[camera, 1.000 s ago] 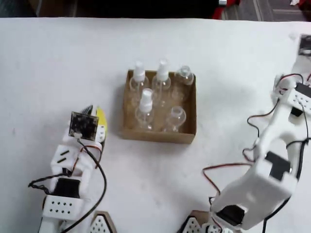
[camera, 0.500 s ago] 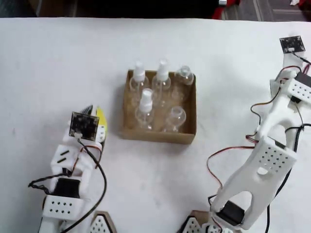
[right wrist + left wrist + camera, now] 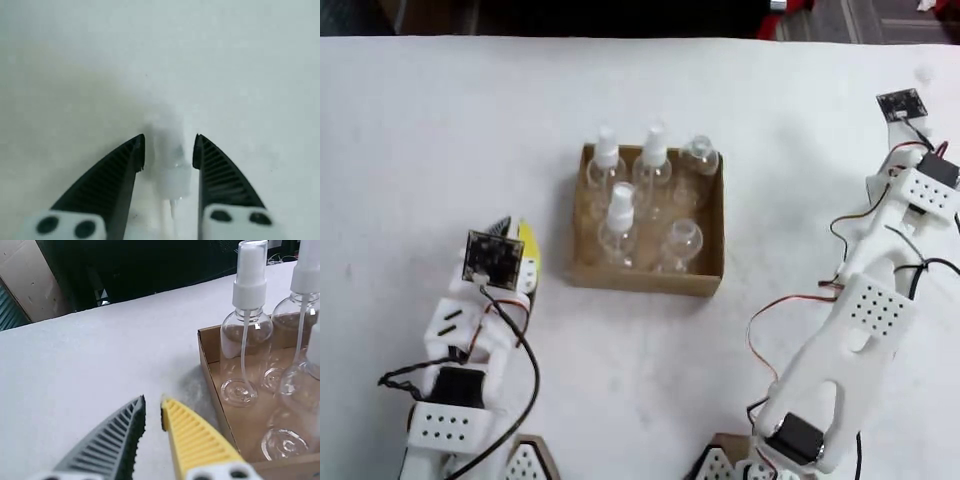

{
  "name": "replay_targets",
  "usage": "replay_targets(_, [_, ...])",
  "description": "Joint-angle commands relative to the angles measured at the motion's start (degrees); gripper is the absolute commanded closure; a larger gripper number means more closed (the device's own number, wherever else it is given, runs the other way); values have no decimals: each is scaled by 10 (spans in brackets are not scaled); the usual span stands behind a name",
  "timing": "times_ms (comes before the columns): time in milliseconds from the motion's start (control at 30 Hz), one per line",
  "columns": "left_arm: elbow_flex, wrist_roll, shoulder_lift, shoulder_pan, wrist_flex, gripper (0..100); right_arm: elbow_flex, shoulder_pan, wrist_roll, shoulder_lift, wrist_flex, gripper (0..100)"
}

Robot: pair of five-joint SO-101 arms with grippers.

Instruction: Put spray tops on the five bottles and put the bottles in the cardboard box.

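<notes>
Spray top point(image 3: 172, 175) on table point(image 3: 440, 120) straddled by the parted right hand point(image 3: 169, 141), left hand point(image 3: 152, 402) held narrow, empty, beside box point(image 3: 645, 278), five bottles point(image 3: 620, 228) seen inside

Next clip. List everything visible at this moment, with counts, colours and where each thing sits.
table: one, white, under everything.
cardboard box: one, brown, middle of the table.
capped bottles: three, clear with white spray tops, upright in the box's left and rear-middle spots.
bare bottles: two, clear, upright along the box's right side.
loose spray top: one, white, lying on the table.
left gripper: one, black and yellow, beside the box's left wall, holding nothing.
right gripper: one, black, open around the loose spray top.
</notes>
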Motion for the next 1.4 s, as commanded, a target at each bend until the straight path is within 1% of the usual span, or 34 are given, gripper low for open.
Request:
replay_targets(0, [-2,-8,-6,7,-12,940,-54,8,11,12,4,937])
replay_targets(67, [-2,-8,-6,7,-11,940,-55,8,11,16,4,985])
replay_targets(167, [-2,-8,-6,7,-11,940,-55,8,11,19,4,971])
replay_targets(300, [-3,-8,-6,7,-11,940,-55,8,11,16,17,983])
replay_targets(467, [-3,-8,-6,7,-11,940,-55,-11,11,-10,96,983])
replay_targets(633, [-3,-8,-6,7,-11,940,-55,-51,5,-69,192,983])
replay_targets(767, [-3,-8,-6,7,-11,940,-55,-80,4,-121,247,983])
replay_targets(1033, [-3,-8,-6,7,-10,940,-55,-102,-102,-225,253,983])
replay_targets(1233, [-3,-8,-6,7,-10,940,-54,-114,-204,-329,272,983])
replay_targets(1367, [-3,-8,-6,7,-10,940,-48,-121,-243,-408,275,983])
